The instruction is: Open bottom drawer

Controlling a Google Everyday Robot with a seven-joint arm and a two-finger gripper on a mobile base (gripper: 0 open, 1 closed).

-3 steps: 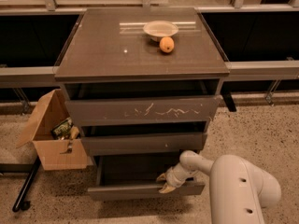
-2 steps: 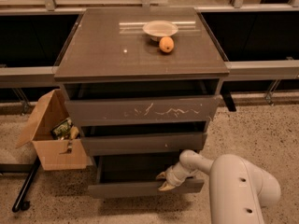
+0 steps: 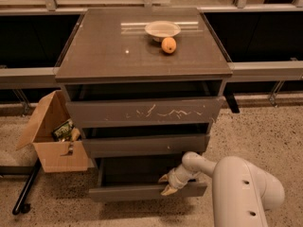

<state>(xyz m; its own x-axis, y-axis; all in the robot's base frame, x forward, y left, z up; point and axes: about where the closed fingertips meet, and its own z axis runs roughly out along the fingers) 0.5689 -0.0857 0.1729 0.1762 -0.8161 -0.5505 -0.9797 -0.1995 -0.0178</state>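
the gripper (image 3: 165,184) is low at the right of the bottom drawer (image 3: 132,192), jaws opening around its front's top edge, one tip inside, one outside. the drawer stands partly out, lowest in the counter (image 3: 104,51). a bowl (image 3: 162,30) and orange (image 3: 168,45) sit on top.

Your arm (image 3: 241,188) is a fat, smooth white shell, rounded like a capsule. Two small dark holes run along its side. It narrows to a slimmer white tube with a domed joint, then a pale ringed wrist. Your gripper (image 3: 166,184) is yellowish tan, small and pointed, at the front edge of the bottom drawer (image 3: 132,193).
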